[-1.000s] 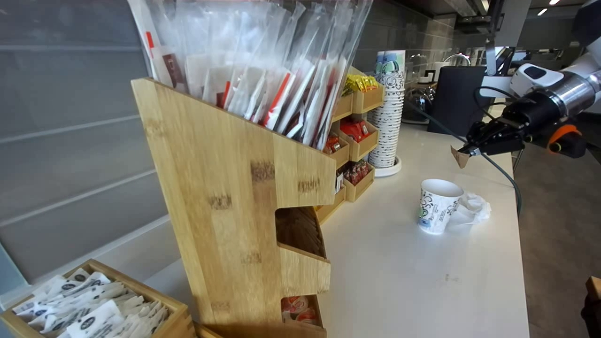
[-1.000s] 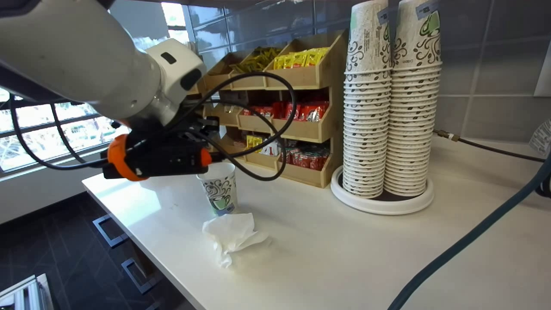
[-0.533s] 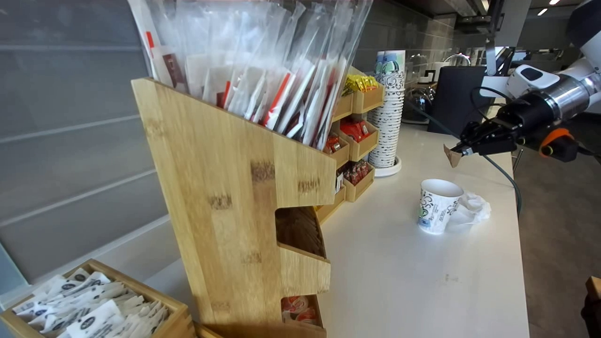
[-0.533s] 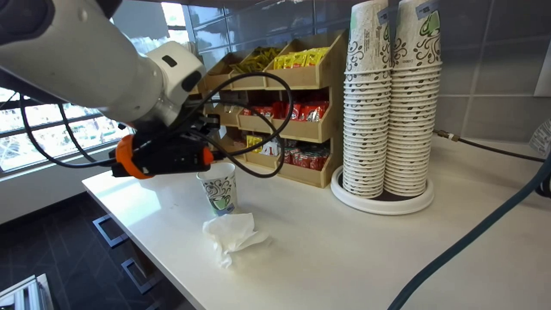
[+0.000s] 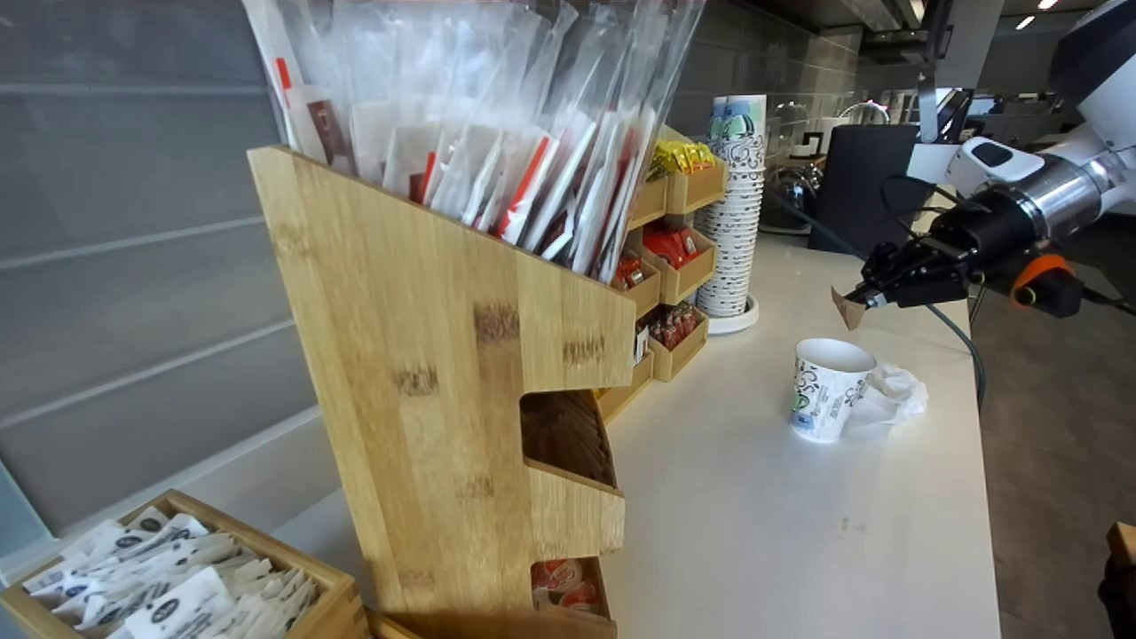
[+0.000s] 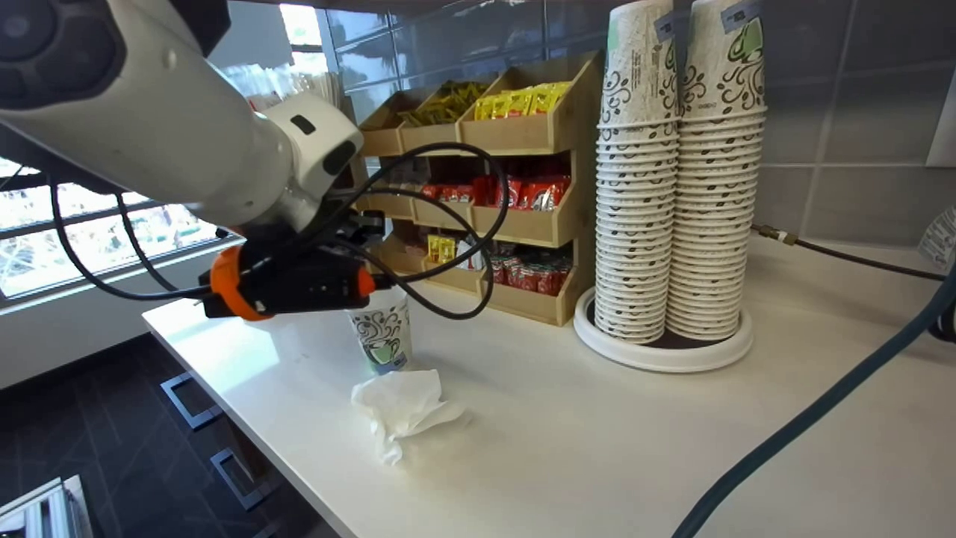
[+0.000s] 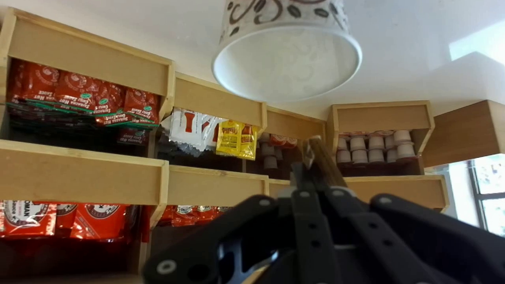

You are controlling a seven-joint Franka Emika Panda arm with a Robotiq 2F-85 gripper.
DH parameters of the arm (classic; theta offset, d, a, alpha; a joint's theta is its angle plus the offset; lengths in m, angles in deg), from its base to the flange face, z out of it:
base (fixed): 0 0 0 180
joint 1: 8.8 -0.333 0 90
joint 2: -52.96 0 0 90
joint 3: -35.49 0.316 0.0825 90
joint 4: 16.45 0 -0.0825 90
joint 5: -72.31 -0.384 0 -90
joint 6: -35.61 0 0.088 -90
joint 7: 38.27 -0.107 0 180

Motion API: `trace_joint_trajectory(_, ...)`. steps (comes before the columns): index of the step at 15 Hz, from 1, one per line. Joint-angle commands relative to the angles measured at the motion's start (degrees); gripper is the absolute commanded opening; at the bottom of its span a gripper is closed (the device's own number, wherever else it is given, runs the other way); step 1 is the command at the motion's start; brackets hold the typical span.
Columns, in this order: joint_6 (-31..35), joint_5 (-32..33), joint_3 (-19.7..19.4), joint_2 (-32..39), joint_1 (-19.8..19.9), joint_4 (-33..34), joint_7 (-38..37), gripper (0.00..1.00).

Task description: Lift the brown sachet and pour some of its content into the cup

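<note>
At the far left, white paper sachets fill a bin beside the bamboo condiment organizer, both well apart from the pouring spot, so little should go wrong there. Right of them, the stacked paper cups also look clear of any spill.

Next, the patterned paper cup stands upright on the white counter. It looks light; a nudge from lowering too far could tip it.

Above its rim in this view hangs the brown sachet, slanted. Whether it is torn, or lined up with the cup's mouth in depth, I cannot tell: a sealed packet would give nothing, and a poor line-up would drop the content outside.

At the sachet's right, the gripper is pinched narrow on its edge. That hold could crease the paper and choke the flow, or let the sachet pivot as the gripper turns.

Farthest right, a crumpled napkin lies just beside the cup; I cannot tell if they touch. Too fast a tilt could scatter content onto it.
</note>
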Motion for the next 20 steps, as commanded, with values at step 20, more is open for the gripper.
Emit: trace_joint_trajectory(20,-1.5,-3.0,1.2,1.2,2.9,0.0,5.3,0.01)
